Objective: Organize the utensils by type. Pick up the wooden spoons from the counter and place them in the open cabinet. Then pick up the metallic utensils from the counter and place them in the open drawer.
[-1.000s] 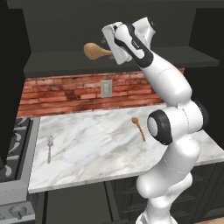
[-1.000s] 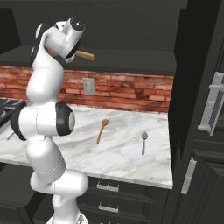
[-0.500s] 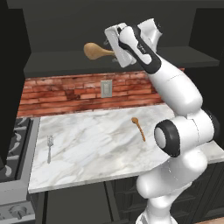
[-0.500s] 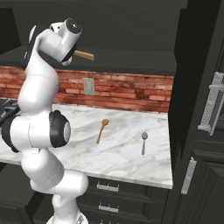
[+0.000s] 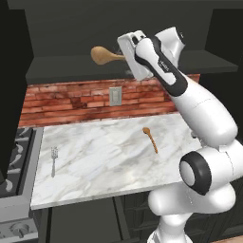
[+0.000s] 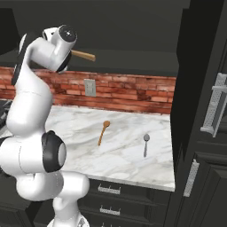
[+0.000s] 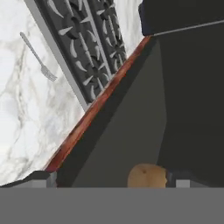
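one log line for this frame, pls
phase: stow wooden spoons | hand: open, at open cabinet | large wooden spoon: on cabinet shelf | small wooden spoon, fork, metal spoon: on counter

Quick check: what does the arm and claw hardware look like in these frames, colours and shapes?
Glossy white rounded arm with dark grey joint caps and a black band along the forearm. White boxy claw housing; small grey finger tips in the hand view. No cables visible.
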You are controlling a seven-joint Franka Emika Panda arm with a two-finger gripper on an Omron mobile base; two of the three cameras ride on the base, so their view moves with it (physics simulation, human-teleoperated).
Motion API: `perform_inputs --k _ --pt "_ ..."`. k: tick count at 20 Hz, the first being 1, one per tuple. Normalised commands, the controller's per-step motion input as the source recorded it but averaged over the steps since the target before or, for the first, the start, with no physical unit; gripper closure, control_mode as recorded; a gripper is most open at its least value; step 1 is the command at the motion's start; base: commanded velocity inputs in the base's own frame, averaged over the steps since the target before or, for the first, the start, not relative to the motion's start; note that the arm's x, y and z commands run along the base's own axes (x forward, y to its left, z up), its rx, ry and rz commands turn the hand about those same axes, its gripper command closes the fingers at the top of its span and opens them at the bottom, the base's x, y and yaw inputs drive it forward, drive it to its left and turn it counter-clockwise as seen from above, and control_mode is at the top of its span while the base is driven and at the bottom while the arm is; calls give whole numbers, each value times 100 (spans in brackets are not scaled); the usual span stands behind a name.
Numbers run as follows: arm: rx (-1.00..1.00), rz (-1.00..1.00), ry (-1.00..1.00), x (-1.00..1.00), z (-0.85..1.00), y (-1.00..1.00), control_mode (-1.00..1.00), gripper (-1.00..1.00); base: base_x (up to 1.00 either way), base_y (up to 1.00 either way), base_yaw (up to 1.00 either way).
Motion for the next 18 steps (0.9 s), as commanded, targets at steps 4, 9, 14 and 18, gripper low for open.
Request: perform_inputs --k 4,9,14,18 --pt "0 -2 0 -63 -1 0 -100 -100 0 0 0" --pt "5 -12 11 -70 0 -9 -100 -100 0 0 0" --pt "3 -32 9 -80 -4 -8 -100 -100 0 0 0" --pt "10 -46 17 -74 -6 -8 -100 -100 0 0 0"
